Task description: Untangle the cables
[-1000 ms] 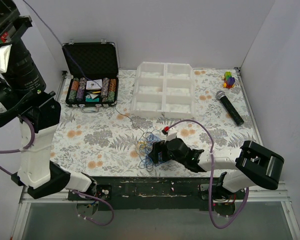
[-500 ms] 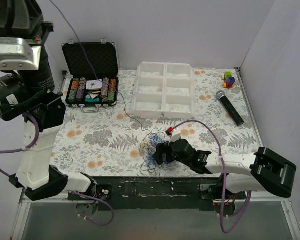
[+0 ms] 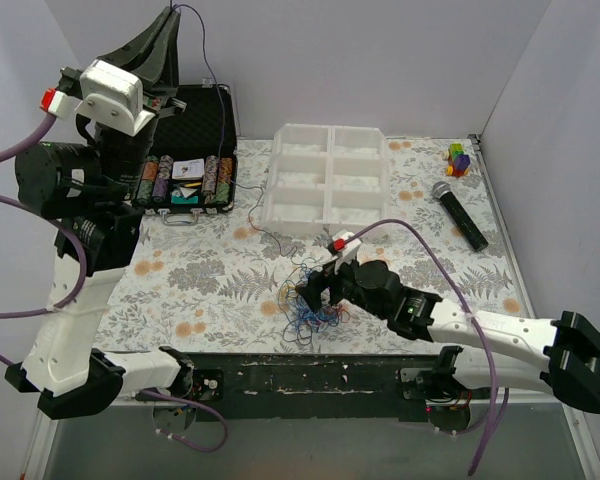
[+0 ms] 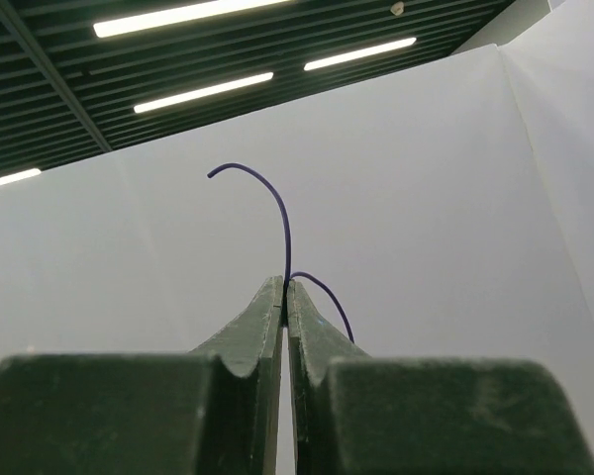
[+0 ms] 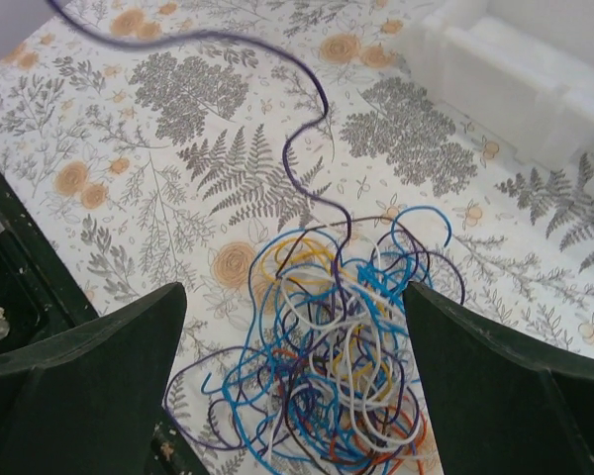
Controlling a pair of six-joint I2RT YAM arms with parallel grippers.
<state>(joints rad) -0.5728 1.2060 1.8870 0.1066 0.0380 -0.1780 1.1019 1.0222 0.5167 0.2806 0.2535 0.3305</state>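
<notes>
The cables lie as a fist-sized tangle [image 3: 306,303] of blue, white, yellow, orange and purple loops on the floral table near the front edge. In the right wrist view the tangle [image 5: 348,368] lies directly below my right gripper [image 5: 295,292], which is open and hovers well above it. My left gripper [image 3: 166,28] is raised high at the back left, fingers pointing up, shut on one thin purple cable [image 4: 283,213]. That cable [image 5: 320,99] runs down across the table into the tangle.
An open black poker-chip case [image 3: 185,150] stands at the back left. A white six-compartment tray [image 3: 330,180] sits at the back centre. A black microphone [image 3: 458,213] and a small coloured toy [image 3: 459,158] lie at the back right.
My left arm has come down a little, still carrying the purple cable high. My right gripper has risen and now stands open over the tangle, its arm stretched out.
</notes>
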